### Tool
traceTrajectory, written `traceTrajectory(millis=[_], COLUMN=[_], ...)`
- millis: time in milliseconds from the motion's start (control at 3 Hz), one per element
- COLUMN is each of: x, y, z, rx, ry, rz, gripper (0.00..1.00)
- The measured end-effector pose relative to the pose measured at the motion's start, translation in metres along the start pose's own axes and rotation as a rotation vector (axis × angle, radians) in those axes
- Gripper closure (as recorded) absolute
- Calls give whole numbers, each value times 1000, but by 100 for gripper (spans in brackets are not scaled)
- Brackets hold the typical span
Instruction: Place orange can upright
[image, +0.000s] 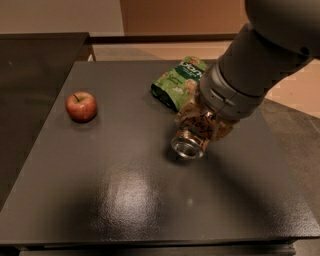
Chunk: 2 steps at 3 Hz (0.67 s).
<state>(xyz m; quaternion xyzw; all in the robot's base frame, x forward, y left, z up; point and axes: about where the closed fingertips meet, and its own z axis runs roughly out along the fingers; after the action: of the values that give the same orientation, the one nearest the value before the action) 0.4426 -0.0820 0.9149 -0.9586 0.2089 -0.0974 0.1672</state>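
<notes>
1. The robot's grey arm (255, 65) reaches in from the upper right, over the right half of the dark tabletop (125, 200).
2. At its end, the gripper (204, 125) is clamped on the orange can (190, 145), with a pale finger (226, 131) pressed against either side of the can's body.
3. The can is not upright. It is tilted, with its silver round end pointing down and towards the near left, and its patterned body running up into the gripper.
4. That low end hangs a little above the tabletop, right of centre, with a small shadow beneath it.
5. A green snack bag (179, 82) lies just behind the can, towards the far edge, partly tucked under the arm.
6. A red apple (81, 106) sits on the left side of the tabletop, stem up, well apart from the can and the gripper.
</notes>
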Motion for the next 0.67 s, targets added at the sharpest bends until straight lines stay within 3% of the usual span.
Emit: traceTrajectory(millis=[667], x=[1], y=[-2], z=[-2], rx=[-13], ry=[25], rz=[-17], gripper=[100])
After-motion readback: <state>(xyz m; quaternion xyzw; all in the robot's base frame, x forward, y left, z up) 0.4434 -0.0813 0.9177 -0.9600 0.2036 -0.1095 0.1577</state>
